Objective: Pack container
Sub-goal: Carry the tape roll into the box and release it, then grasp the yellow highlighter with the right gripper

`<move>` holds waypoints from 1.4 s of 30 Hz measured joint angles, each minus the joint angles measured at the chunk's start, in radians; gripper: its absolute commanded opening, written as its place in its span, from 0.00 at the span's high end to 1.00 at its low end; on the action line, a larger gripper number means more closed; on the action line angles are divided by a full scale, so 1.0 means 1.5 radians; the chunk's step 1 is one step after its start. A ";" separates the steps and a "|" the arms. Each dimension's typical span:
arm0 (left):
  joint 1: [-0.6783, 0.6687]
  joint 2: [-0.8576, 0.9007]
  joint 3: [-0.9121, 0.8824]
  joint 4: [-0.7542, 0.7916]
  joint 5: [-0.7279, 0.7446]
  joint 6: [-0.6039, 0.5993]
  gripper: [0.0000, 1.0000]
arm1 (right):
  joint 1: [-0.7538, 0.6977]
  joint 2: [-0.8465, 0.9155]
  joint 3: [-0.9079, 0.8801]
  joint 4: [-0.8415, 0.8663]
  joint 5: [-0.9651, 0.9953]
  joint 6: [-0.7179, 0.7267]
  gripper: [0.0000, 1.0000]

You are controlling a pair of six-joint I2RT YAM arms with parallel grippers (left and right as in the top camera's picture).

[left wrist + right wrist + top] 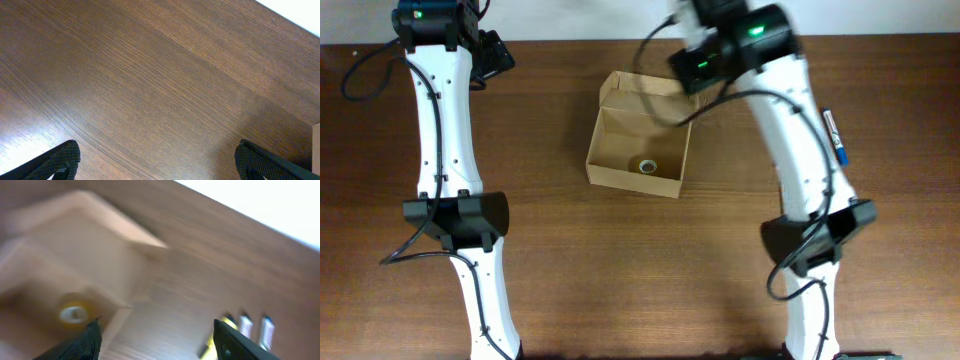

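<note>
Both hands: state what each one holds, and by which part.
Nothing is held. The left hand stands open over the table; the right hand is open near the cardboard box, nothing between its fingers. A tape roll lies inside the box.

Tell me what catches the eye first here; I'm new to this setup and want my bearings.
The open cardboard box in the middle of the table stands out first, with a small ring-shaped roll lying on its floor. The right gripper hangs open near the box's far right corner, and a pen with a blue end lies on the table beside that arm.
</note>
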 measured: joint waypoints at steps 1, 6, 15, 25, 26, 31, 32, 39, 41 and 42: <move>0.000 0.000 0.000 0.000 0.000 0.000 0.00 | -0.030 0.000 -0.008 0.001 0.003 0.008 0.28; 0.000 0.000 0.000 0.000 0.000 0.000 0.00 | -0.175 0.000 -0.093 -0.006 -0.018 0.042 0.28; 0.000 0.000 0.000 0.000 0.000 0.000 0.00 | -0.263 0.000 -0.352 0.081 -0.092 0.131 0.28; 0.000 0.000 0.000 0.000 0.000 0.000 0.00 | -0.263 0.000 -0.492 0.195 -0.089 0.239 0.28; 0.000 0.000 0.000 0.000 0.000 0.000 0.00 | -0.263 0.000 -0.494 0.202 -0.086 0.241 0.28; 0.000 0.000 0.000 0.000 0.000 0.000 0.00 | -0.263 0.000 -0.518 0.249 -0.078 0.260 0.28; 0.000 0.000 0.000 0.000 0.000 0.000 0.00 | -0.263 0.001 -0.521 0.252 -0.076 0.263 0.28; 0.000 0.000 0.000 0.000 0.000 0.000 0.00 | -0.265 0.026 -0.522 0.268 -0.069 0.269 0.28; 0.000 0.000 0.000 0.000 0.000 0.000 0.00 | -0.268 0.036 -0.522 0.269 -0.069 0.269 0.28; 0.000 0.000 0.000 0.000 0.000 0.000 0.00 | -0.270 0.041 -0.522 0.269 -0.068 0.270 0.28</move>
